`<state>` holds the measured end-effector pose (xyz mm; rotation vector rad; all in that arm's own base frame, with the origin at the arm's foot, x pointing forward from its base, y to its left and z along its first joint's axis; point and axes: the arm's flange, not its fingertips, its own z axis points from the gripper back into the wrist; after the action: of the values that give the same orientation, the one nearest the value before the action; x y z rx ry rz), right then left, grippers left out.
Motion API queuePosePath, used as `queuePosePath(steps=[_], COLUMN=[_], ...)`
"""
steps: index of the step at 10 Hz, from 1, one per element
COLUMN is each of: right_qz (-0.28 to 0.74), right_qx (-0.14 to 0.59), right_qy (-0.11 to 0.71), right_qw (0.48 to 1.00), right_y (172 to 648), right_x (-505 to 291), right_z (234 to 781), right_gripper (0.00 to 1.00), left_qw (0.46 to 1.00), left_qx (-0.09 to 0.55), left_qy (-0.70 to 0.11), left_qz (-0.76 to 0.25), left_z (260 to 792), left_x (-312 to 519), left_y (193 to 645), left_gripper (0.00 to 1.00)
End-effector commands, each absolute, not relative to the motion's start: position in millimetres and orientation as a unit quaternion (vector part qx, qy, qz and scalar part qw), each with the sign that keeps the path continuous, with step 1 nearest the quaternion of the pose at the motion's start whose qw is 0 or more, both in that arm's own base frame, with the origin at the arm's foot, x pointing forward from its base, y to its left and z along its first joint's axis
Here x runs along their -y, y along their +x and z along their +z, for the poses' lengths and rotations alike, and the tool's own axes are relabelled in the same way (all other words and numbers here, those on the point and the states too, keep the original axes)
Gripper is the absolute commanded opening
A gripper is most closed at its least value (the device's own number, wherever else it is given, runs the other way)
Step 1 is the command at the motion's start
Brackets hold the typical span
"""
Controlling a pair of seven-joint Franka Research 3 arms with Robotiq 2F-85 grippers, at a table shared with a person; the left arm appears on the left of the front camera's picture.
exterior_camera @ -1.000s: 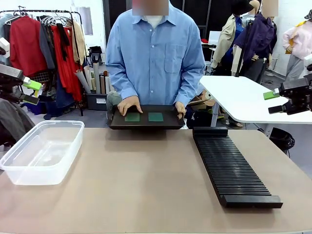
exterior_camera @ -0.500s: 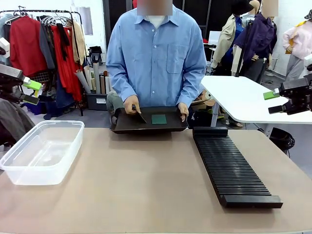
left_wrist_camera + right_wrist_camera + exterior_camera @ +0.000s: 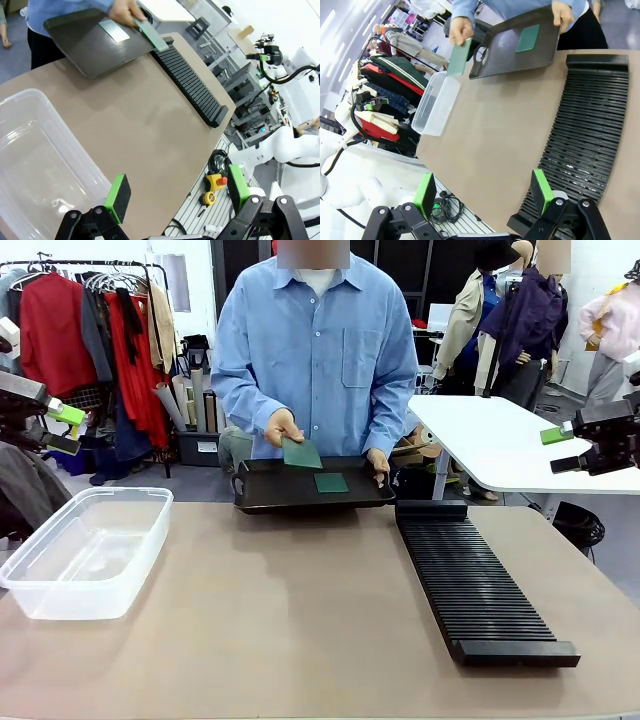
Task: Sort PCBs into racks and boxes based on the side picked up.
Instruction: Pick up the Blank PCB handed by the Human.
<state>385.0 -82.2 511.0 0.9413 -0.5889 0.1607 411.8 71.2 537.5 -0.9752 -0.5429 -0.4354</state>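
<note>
The person holds one green PCB (image 3: 301, 452) (image 3: 150, 35) (image 3: 459, 56) lifted off a shallow black tray (image 3: 270, 495); a second PCB (image 3: 331, 482) (image 3: 114, 31) (image 3: 527, 38) lies flat in the tray. The long slotted black rack (image 3: 470, 583) (image 3: 190, 85) (image 3: 592, 130) lies on the table's right side. The clear box (image 3: 85, 550) (image 3: 35, 165) (image 3: 436, 102) stands empty at the left. My left gripper (image 3: 62, 427) (image 3: 177, 192) hovers open above the box's near side. My right gripper (image 3: 562, 448) (image 3: 485, 192) hangs open above the rack's near end. Both are far from the PCBs.
The person's other hand (image 3: 376, 465) grips the tray's right edge at the table's far side. A white table (image 3: 500, 445) stands behind on the right, a clothes rail (image 3: 90, 320) behind on the left. Bare tan tabletop (image 3: 290, 610) lies between box and rack.
The person has picked one PCB out of the tray and raised it, and the tray has shifted slightly right. Neither arm has moved.
</note>
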Motion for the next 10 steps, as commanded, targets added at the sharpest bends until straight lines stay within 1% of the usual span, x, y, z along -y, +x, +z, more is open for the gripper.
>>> queuePosePath(steps=[1, 5, 7, 10], right_qz=[0.076, 0.076, 0.076, 0.076], right_qx=[0.287, 0.287, 0.287, 0.287], right_qy=[0.457, 0.457, 0.457, 0.457], right_qw=[0.839, 0.839, 0.839, 0.839], right_y=[388, 388, 388, 388], right_x=[81, 81, 81, 81], right_z=[514, 514, 514, 514], right_gripper=[1.00, 1.00, 1.00, 1.00], left_qw=[0.822, 0.826, 0.793, 0.770], left_qx=[0.258, 0.255, 0.246, 0.243], left_qy=[-0.464, -0.459, -0.518, -0.561], left_qz=[-0.207, -0.205, -0.204, -0.181], left_z=[539, 538, 526, 493], left_x=[-72, -71, -73, -73], left_y=[411, 412, 432, 463], left_gripper=[1.00, 1.00, 1.00, 1.00])
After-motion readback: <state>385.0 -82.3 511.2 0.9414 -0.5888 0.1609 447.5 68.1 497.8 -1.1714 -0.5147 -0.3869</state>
